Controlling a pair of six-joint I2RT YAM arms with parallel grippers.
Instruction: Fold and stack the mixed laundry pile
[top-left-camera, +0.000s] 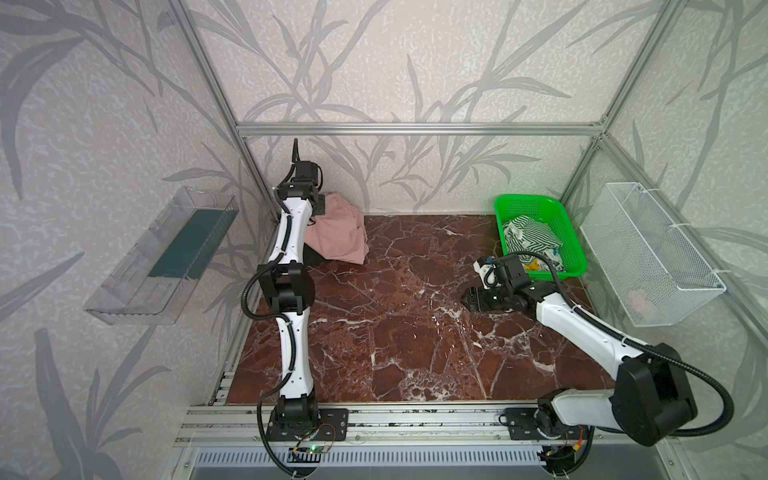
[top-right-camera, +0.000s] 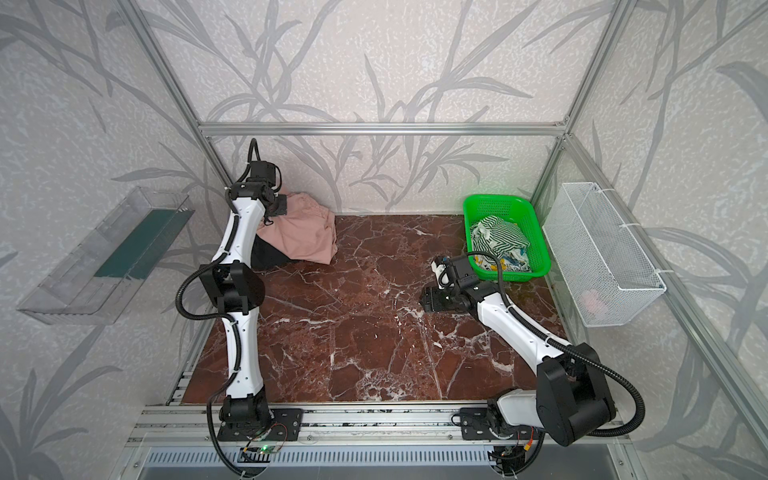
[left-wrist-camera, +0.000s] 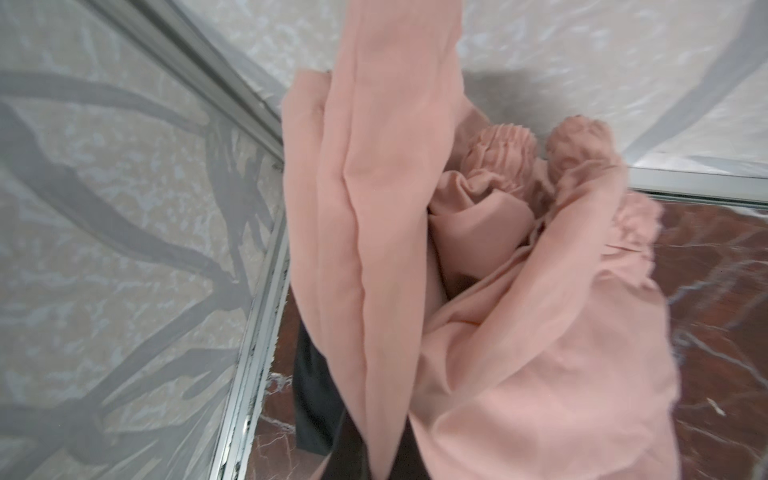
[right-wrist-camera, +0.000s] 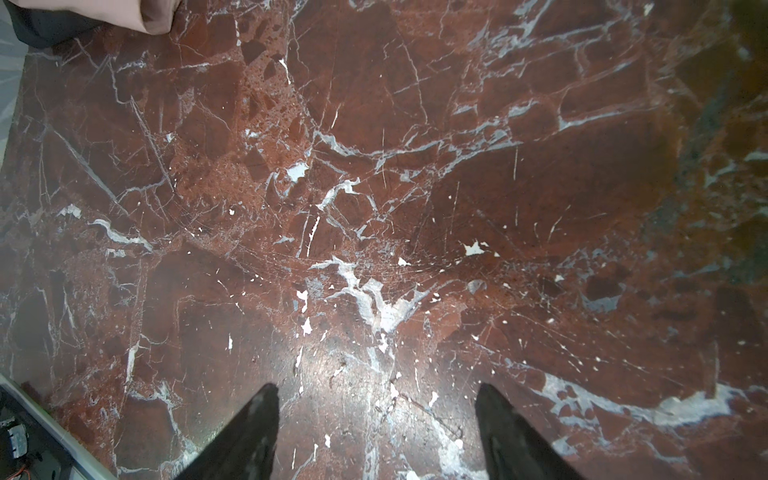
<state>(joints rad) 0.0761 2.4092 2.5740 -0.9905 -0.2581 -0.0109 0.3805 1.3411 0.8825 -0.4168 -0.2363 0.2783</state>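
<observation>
The dusty-pink garment lies bunched in the far left corner, and one fold is drawn up into my left gripper (top-left-camera: 321, 206), which is shut on it. In the left wrist view the pink garment fills the middle and lower right of the frame, and the fold runs down into the left gripper (left-wrist-camera: 384, 467). A black T-shirt (top-left-camera: 312, 256) (left-wrist-camera: 316, 395) lies beneath it. The striped cloth (top-left-camera: 532, 237) and a multicoloured piece (top-left-camera: 540, 264) sit in the green basket (top-left-camera: 536, 202). My right gripper (top-left-camera: 468, 300) (right-wrist-camera: 376, 415) hangs open over bare marble.
A white wire basket (top-left-camera: 648, 257) hangs on the right wall and a clear plastic bin (top-left-camera: 162, 257) on the left wall. Metal frame posts stand at the back corners. The red marble tabletop (top-left-camera: 415, 332) stretches between the two arms.
</observation>
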